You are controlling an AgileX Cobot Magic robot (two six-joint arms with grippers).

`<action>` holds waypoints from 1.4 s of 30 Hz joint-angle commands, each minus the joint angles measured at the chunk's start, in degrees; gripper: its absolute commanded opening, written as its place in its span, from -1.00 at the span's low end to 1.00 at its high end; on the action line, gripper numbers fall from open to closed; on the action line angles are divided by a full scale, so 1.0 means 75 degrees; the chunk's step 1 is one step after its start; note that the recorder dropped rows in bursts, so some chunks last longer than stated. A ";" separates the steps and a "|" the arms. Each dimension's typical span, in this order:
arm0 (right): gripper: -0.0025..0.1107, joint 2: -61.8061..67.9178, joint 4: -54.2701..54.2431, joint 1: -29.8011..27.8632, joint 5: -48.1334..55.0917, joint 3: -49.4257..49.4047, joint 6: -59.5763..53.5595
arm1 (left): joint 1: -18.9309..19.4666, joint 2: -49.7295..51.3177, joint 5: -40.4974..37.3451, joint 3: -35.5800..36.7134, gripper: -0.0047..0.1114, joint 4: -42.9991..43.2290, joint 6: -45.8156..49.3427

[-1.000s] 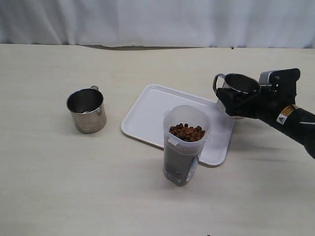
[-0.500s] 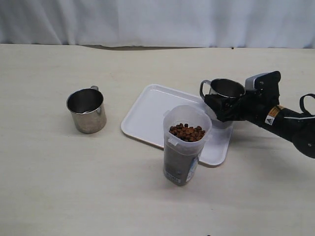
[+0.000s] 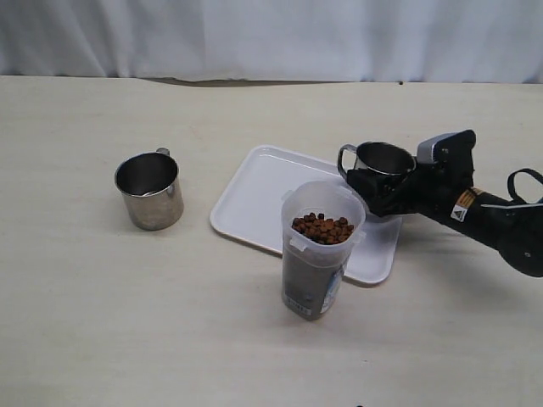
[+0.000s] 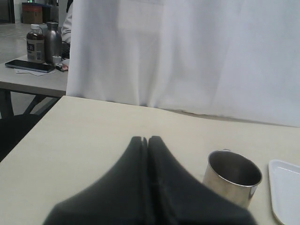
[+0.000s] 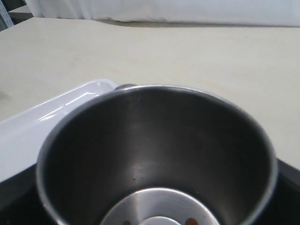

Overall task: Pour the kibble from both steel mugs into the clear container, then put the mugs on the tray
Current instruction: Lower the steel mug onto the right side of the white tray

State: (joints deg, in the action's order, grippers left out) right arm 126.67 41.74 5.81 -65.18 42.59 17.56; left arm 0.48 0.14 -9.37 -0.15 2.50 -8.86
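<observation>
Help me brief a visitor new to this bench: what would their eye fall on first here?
Most likely the clear container, standing mid-table on the near side of the tray, filled nearly to its rim with dark kibble. Next, the right gripper holding an upright steel mug over the tray's right end. A second steel mug stands alone on the left, apart from the tray.

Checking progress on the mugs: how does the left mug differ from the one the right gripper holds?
The left mug stands free on the table, off the tray; the right mug is clamped by the right gripper at the tray's right corner. The left mug's handle points to the back; the right mug's points left. Both are upright, shiny steel.
</observation>
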 commanded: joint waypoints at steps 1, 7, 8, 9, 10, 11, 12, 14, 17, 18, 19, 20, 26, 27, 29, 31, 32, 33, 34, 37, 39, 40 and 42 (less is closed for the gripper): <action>-0.62 0.0045 0.0040 -0.0049 -0.0102 0.0081 -0.0070 | -0.0064 -0.0019 0.0093 0.0020 -0.92 -0.0024 -0.0022; 0.04 0.0045 0.0094 -0.0049 -0.0118 0.0081 -0.0056 | -0.0064 -0.0019 0.0093 0.0020 -0.92 -0.0024 -0.0022; 0.13 0.0045 0.0130 -0.0049 -0.0118 0.0081 -0.0038 | -0.0064 -0.0019 0.0093 0.0020 -0.92 -0.0024 -0.0022; 0.26 0.0031 0.0130 -0.0049 -0.0180 0.0081 0.0049 | -0.0064 -0.0019 0.0093 0.0020 -0.92 -0.0024 -0.0022; 0.34 0.0017 0.0130 -0.0049 -0.0281 0.0081 0.0162 | -0.0064 -0.0019 0.0093 0.0020 -0.92 -0.0024 -0.0022; 0.42 0.0017 0.0130 -0.0049 -0.0428 0.0081 0.0276 | -0.0064 -0.0019 0.0093 0.0020 -0.92 -0.0024 -0.0022; 0.49 0.0003 0.0148 -0.0049 -0.0603 0.0081 0.0337 | -0.0064 -0.0019 0.0093 0.0020 -0.92 -0.0024 -0.0022; 0.54 -0.0043 0.0289 -0.0049 -0.0632 0.0081 0.0337 | -0.0064 -0.0019 0.0093 0.0020 -0.92 -0.0024 -0.0022; 0.55 -0.0112 0.0532 -0.0049 -0.0632 0.0081 0.0337 | -0.0064 -0.0019 0.0093 0.0020 -0.92 -0.0024 -0.0022; 0.55 -0.0112 0.0566 -0.0049 -0.0632 0.0081 0.0357 | -0.0064 -0.0019 0.0093 0.0020 -0.92 -0.0024 -0.0022; 0.55 -0.0112 0.0581 -0.0049 -0.0632 0.0081 0.0357 | -0.0064 -0.0019 0.0093 0.0020 -0.92 -0.0024 -0.0022; 0.55 -0.0112 0.0578 -0.0049 -0.0614 0.0081 0.0357 | -0.0064 -0.0019 0.0093 0.0020 -0.92 -0.0024 -0.0022; 0.55 -0.0112 0.0578 -0.0066 -0.0579 0.0081 0.0677 | -0.0064 -0.0019 0.0093 0.0020 -0.92 -0.0024 -0.0022; 0.55 -0.0112 0.0578 -0.0066 -0.0528 0.0081 0.0677 | -0.0064 -0.0019 0.0093 0.0020 -0.92 -0.0024 -0.0022; 0.55 -0.0112 0.0578 -0.0066 -0.0487 0.0081 0.0677 | -0.0064 -0.0019 0.0093 0.0020 -0.92 -0.0024 -0.0022; 0.55 -0.0135 0.0578 -0.0066 -0.0491 0.0081 0.0677 | -0.0064 -0.0019 0.0093 0.0020 -0.92 -0.0024 -0.0022; 0.55 -0.0150 0.0578 -0.0066 -0.0450 0.0081 0.0677 | -0.0064 -0.0019 0.0093 0.0020 -0.92 -0.0024 -0.0022; 0.55 -0.0210 0.0578 -0.0066 -0.0399 0.0081 0.0677 | -0.0064 -0.0019 0.0093 0.0020 -0.92 -0.0024 -0.0022; 0.55 -0.0281 0.0578 -0.0066 -0.0283 0.0081 0.0677 | -0.0064 -0.0019 0.0093 0.0020 -0.92 -0.0024 -0.0022; 0.55 -0.0505 0.0578 -0.0066 0.0183 0.0081 0.0733 | -0.0064 -0.0019 0.0093 0.0020 -0.92 -0.0024 -0.0022; 0.55 -0.0737 0.0638 -0.0066 0.0730 0.0081 0.0791 | -0.0064 -0.0019 0.0093 0.0020 -0.92 -0.0024 -0.0022; 0.55 -0.0791 0.0706 -0.0066 0.0829 0.0081 0.0826 | -0.0064 -0.0019 0.0093 0.0020 -0.92 -0.0024 -0.0022; 0.55 -0.0964 0.0953 -0.0066 0.1026 0.0081 0.0850 | -0.0064 -0.0019 0.0093 0.0020 -0.92 -0.0024 -0.0022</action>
State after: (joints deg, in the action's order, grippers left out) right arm 120.88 47.12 5.81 -59.24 42.93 23.57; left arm 0.48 0.14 -9.37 -0.15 2.50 -8.86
